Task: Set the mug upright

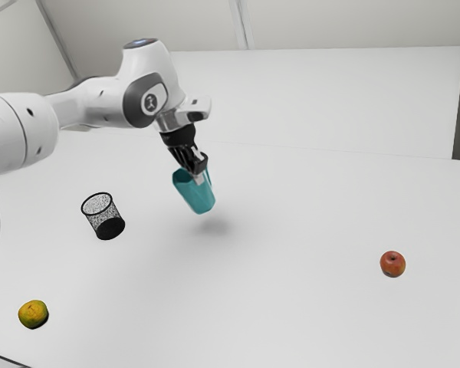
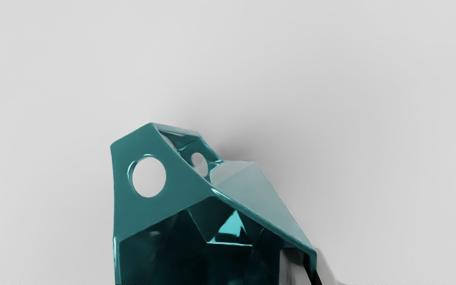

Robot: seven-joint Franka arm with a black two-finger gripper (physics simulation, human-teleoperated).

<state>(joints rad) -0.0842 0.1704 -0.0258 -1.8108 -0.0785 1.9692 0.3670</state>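
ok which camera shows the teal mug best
The exterior view: the mug shows from rim to base there, tilted. The wrist view looks closely into its opening, but the picture's edge cuts the mug off.

You saw smooth, glossy teal walls on the mug [image 2: 208, 213], with glassy highlights along its rim and inner facets, while the white surface [image 1: 291, 291] looked smooth and matt. The black cup [image 1: 103, 216] looked like metal mesh, and your arm [image 1: 107, 100] wore a smooth, plastic-looking white shell with a soft sheen.
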